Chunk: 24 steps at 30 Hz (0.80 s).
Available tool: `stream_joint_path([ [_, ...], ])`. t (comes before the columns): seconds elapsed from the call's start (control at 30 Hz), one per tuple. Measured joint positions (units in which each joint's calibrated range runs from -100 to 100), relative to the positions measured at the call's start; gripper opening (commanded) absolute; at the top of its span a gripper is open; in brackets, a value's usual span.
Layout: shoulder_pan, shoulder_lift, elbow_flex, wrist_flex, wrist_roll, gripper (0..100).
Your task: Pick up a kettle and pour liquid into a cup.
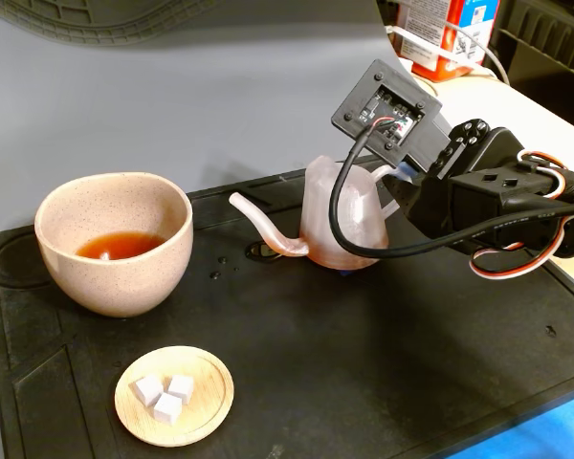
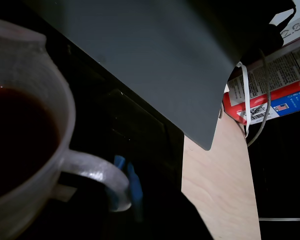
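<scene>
Cup (image 1: pixel 115 244): left on the black mat (image 1: pixel 364 363), holding reddish liquid (image 1: pixel 120 247).
Dish (image 1: pixel 174 395): in front, three white cubes.
Kettle (image 1: pixel 344 215): upright mid-mat, spout toward cup.
Tool (image 1: pixel 394 186): at the kettle's handle (image 2: pixel 97 172); jaws shut, whether on the handle cannot be told.
Bench (image 2: pixel 220 190): pale wood, right.

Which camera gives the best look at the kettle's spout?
The fixed view: the kettle shows whole there, its spout curving toward the cup. The wrist view shows only its rim, liquid and loop handle.

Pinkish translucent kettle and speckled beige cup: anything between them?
Only bare black mat, in the fixed view; the pinkish translucent kettle's spout points toward the speckled beige cup.
</scene>
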<state>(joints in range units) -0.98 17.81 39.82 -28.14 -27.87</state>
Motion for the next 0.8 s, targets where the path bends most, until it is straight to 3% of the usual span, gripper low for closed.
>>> stream_joint_path([
  [0.17,0.00,0.00,0.00,0.00,0.00,2],
  [0.27,0.00,0.00,0.00,0.00,0.16,12],
  [0.8,-0.08,2.31,2.04,-0.61,0.16,12],
])
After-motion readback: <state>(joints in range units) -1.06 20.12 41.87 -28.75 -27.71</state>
